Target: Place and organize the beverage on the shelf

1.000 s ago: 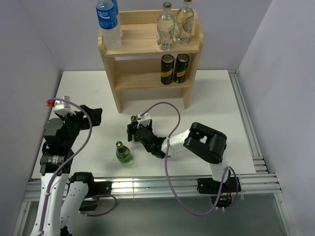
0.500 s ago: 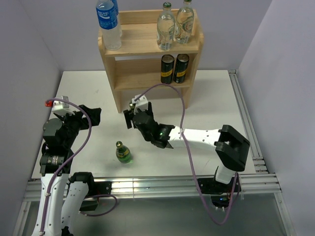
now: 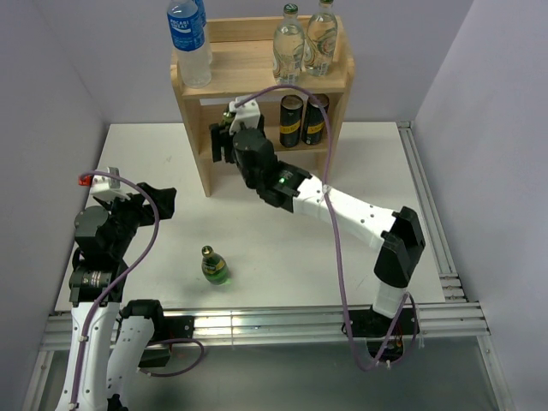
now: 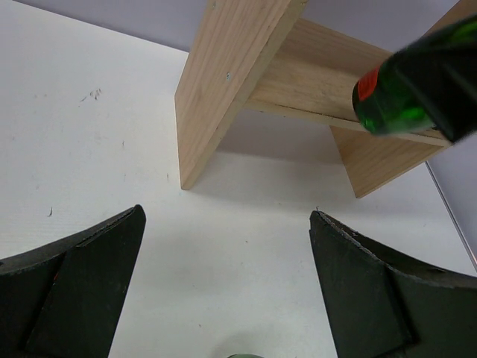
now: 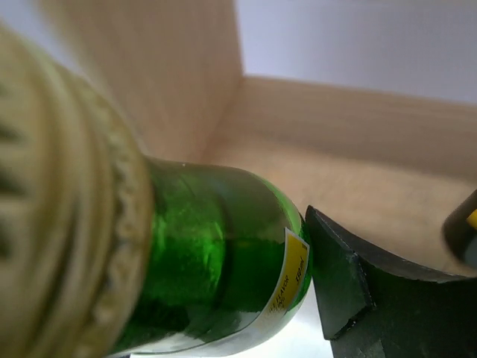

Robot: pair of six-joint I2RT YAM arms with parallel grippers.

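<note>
With right gripper (image 3: 224,144) pinching green bottle (image 5: 212,268) at shelf (image 3: 244,70) lower tier, left of cans (image 3: 304,120), and left gripper (image 4: 227,298) spread empty in front of shelf, guard against clipping side panel (image 3: 206,171), nudging cans, or toppling on tilted release.

The right arm (image 3: 342,210) now stretches toward 12 o'clock, off the middle of the tabletop (image 3: 368,171). Its fingers (image 5: 350,291) bring the green bottle (image 5: 216,261) up to the lower tier of the shelf (image 3: 205,163).

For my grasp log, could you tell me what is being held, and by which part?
The right tool holds a green bottle by its labelled body; the left tool is empty.
</note>
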